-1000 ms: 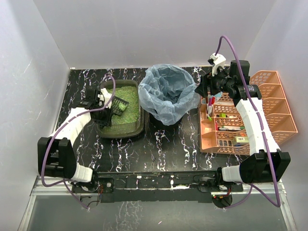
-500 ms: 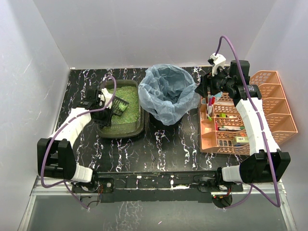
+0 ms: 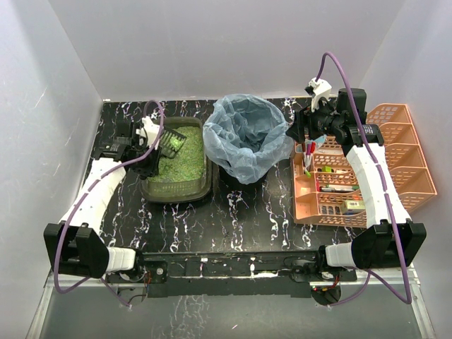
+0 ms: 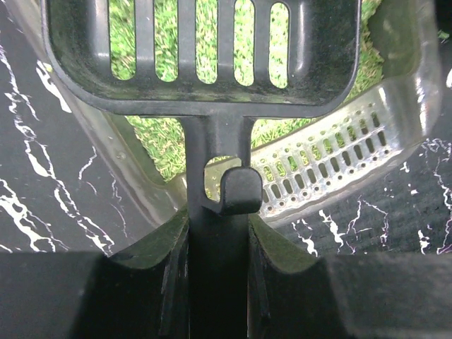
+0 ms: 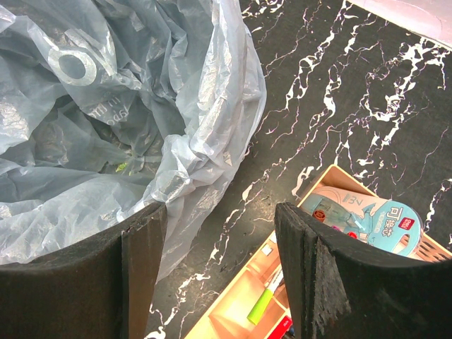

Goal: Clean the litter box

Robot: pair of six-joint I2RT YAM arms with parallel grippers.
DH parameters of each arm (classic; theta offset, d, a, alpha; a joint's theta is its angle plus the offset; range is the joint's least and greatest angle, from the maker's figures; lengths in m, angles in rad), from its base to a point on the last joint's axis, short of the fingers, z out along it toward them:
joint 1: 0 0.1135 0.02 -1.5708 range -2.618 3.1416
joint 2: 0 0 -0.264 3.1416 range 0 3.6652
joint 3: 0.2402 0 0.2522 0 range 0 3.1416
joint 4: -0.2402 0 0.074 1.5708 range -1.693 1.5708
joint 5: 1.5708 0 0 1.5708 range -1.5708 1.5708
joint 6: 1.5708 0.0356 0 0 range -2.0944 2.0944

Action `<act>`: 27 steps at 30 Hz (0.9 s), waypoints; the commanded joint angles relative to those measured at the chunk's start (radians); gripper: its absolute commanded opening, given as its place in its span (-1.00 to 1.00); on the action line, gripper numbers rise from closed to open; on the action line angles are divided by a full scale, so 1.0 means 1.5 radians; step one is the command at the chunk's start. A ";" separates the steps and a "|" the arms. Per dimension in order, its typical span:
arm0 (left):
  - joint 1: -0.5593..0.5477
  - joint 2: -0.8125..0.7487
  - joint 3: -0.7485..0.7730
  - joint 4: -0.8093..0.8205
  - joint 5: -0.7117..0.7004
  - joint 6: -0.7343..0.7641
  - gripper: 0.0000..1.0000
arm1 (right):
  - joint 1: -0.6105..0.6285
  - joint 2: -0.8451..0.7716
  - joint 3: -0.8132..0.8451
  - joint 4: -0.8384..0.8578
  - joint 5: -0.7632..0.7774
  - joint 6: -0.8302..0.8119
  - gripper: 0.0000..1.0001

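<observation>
The litter box (image 3: pixel 176 192) is a dark olive tray of green granules at the left of the table; its wall (image 4: pixel 417 78) also shows in the left wrist view. My left gripper (image 3: pixel 150 146) is shut on the handle of a black slotted scoop (image 3: pixel 171 143). In the left wrist view the handle (image 4: pixel 217 247) is clamped between the jaws. The scoop's pan (image 4: pixel 205 99) hangs over the litter, which shows through its slots. My right gripper (image 3: pixel 300 132) stands open and empty (image 5: pixel 219 212) between bin and organiser.
A round bin lined with a blue bag (image 3: pixel 247 138) stands right of the litter box; its bag (image 5: pixel 106 106) fills the left of the right wrist view. An orange slatted organiser (image 3: pixel 360 176) with pens and small items, whose corner (image 5: pixel 240 311) shows below my right gripper, sits at the right.
My left arm has risen, lifting the scoop up off the litter. The right arm has not moved.
</observation>
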 commanded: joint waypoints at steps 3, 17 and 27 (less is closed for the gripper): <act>0.001 -0.030 0.114 -0.070 0.004 0.006 -1.00 | -0.002 -0.007 0.020 0.046 -0.018 -0.002 0.36; -0.021 0.037 0.332 -0.208 0.022 -0.032 -1.00 | -0.002 -0.014 0.017 0.036 -0.010 -0.008 0.36; -0.080 0.112 0.473 -0.240 0.012 -0.037 -1.00 | -0.002 -0.033 0.001 0.025 0.011 -0.006 0.36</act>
